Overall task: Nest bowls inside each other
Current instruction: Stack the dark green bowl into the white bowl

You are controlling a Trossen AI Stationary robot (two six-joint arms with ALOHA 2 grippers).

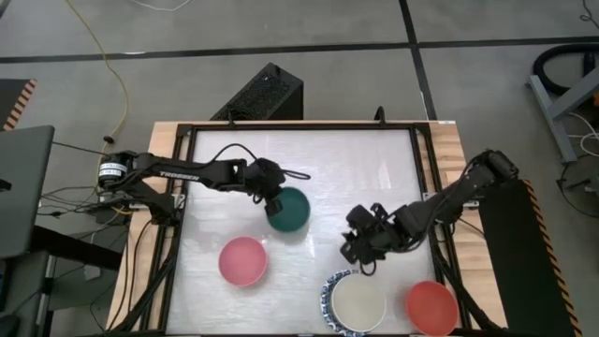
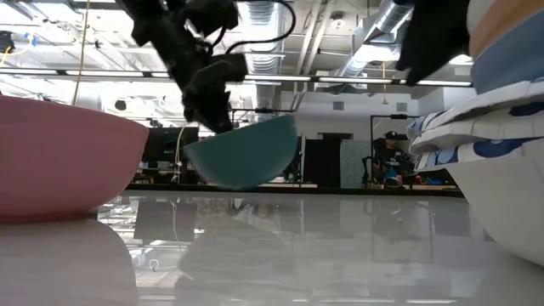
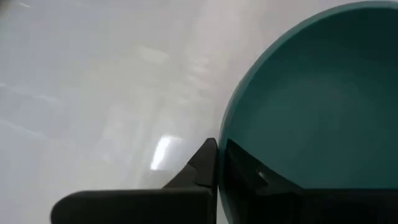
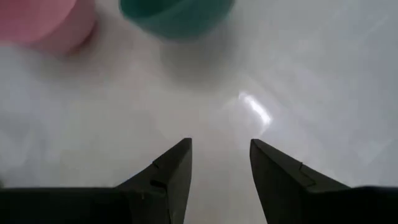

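Observation:
A dark green bowl point(image 1: 292, 212) hangs just above the table's middle, with my left gripper point(image 1: 272, 202) shut on its left rim; it also shows in the low view as the green bowl point(image 2: 244, 155). A pink bowl point(image 1: 243, 260) stands on its base at the near left. A cream bowl point(image 1: 360, 301) sits nested in a white bowl with a blue-patterned rim point(image 1: 329, 290) at the near edge, and a red bowl point(image 1: 432, 307) stands to its right. My right gripper point(image 4: 221, 163) hovers open over bare table, just beyond the patterned bowl. My left gripper pinches the green bowl's rim point(image 3: 220, 163) on the side toward the table's left. One finger point(image 3: 264, 182) is inside the bowl and the other finger point(image 3: 198, 174) is outside. The fingers slant down from the left. The bowl is tilted and lifted clear of the table.
The white tabletop point(image 1: 374, 168) is bare at the far side and between the bowls. A dark frame point(image 1: 426, 178) runs round the table. In the low view the pink bowl point(image 2: 59, 161) and the patterned stack point(image 2: 501, 144) stand close at either side.

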